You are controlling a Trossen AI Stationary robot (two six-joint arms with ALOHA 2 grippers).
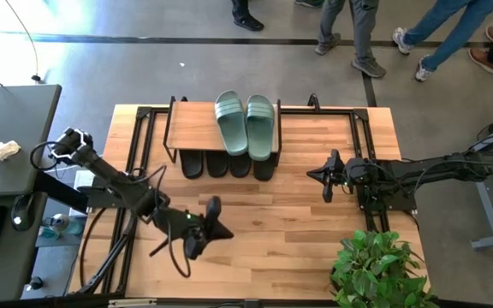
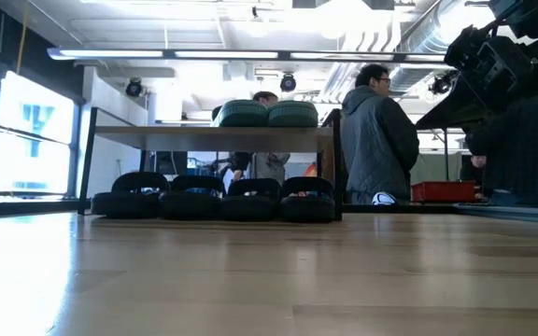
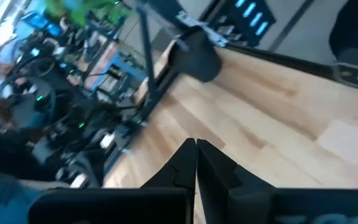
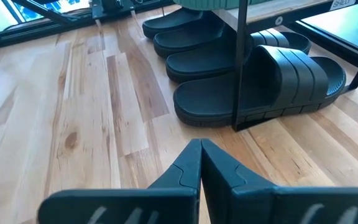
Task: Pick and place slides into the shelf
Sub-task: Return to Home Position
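The left gripper's (image 3: 196, 144) fingers (image 3: 180, 167) are pressed together with nothing between them. It hangs over the bare front part of the table (image 1: 272, 239), well apart from the shelf (image 1: 191, 128). The right gripper's (image 4: 201, 144) fingers (image 4: 219, 169) are likewise closed and empty. It hovers near the shelf's right end, facing the black slides (image 4: 253, 87). All four black slides sit side by side in a row under the shelf, their ends poking out past the plank's front edge. One of the shelf's thin black legs (image 4: 238, 74) stands in front of the nearest one. The green pair (image 1: 246, 124) lies on the plank, toward its right side. A plant (image 1: 375, 269) stands at the table's front right corner. People (image 2: 376, 131) stand beyond the table.
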